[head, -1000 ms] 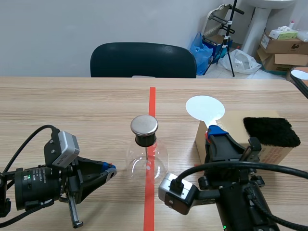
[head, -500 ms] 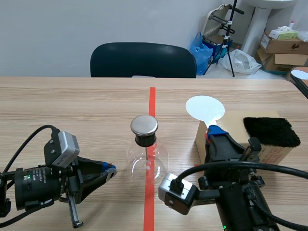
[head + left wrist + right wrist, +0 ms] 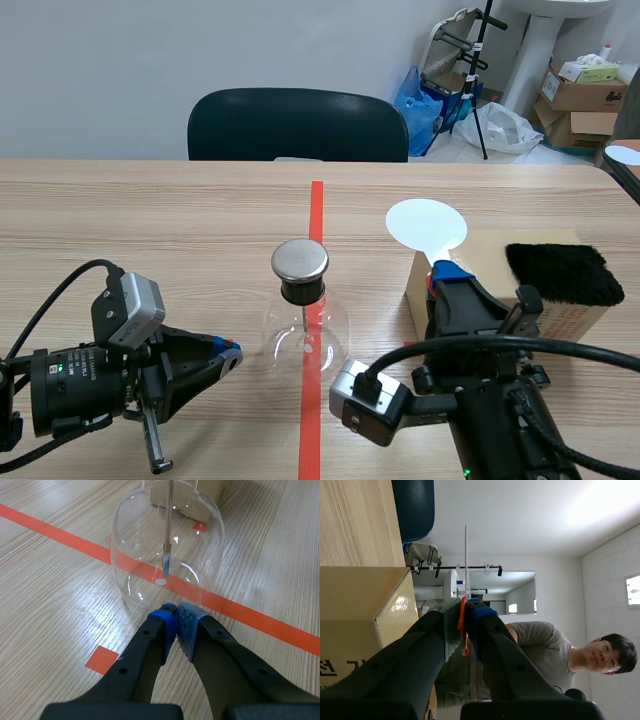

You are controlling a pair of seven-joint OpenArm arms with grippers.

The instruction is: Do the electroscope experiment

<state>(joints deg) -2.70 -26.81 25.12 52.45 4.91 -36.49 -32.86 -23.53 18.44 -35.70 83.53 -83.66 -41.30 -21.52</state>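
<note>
Glass flask [image 3: 305,335] w/ metal cap [image 3: 300,260] stands on bench [image 3: 150,220]; L pincer [image 3: 176,615] pressed together, empty, just beside it. R pincer [image 3: 466,617] pinches white paddle [image 3: 426,224] by cardboard box [image 3: 485,252].

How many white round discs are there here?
2. One white disc stands clamped in the right gripper; a second disc lies at the scene's far right edge, partly cut off.

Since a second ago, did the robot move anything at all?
Nothing visibly changed. The right tool stays shut on the white disc paddle by the cardboard box. The left tool stays shut on nothing, just left of the glass flask.
</note>
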